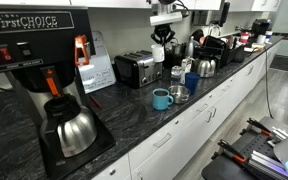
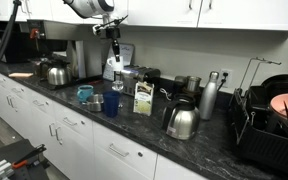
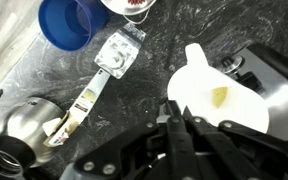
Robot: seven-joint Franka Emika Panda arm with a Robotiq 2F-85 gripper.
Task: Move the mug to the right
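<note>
The small white mug (image 3: 219, 100) hangs from my gripper (image 3: 172, 125), whose fingers are pinched on its rim; I look down into it and see its handle at the top. In both exterior views the gripper (image 1: 162, 38) (image 2: 114, 48) is high above the counter, with the mug (image 1: 161, 52) (image 2: 114, 66) just under it. Below stand the teal mug (image 1: 162, 98) (image 2: 85, 94) and the dark blue cup (image 1: 191, 82) (image 2: 111, 103) (image 3: 69, 20).
A carton (image 2: 142, 98) (image 3: 112, 58) and a steel kettle (image 2: 181, 120) (image 3: 24, 120) stand on the dark counter. A toaster (image 1: 134, 68) and a coffee maker (image 1: 34, 70) stand along the wall. A dish rack (image 2: 274, 115) fills one end.
</note>
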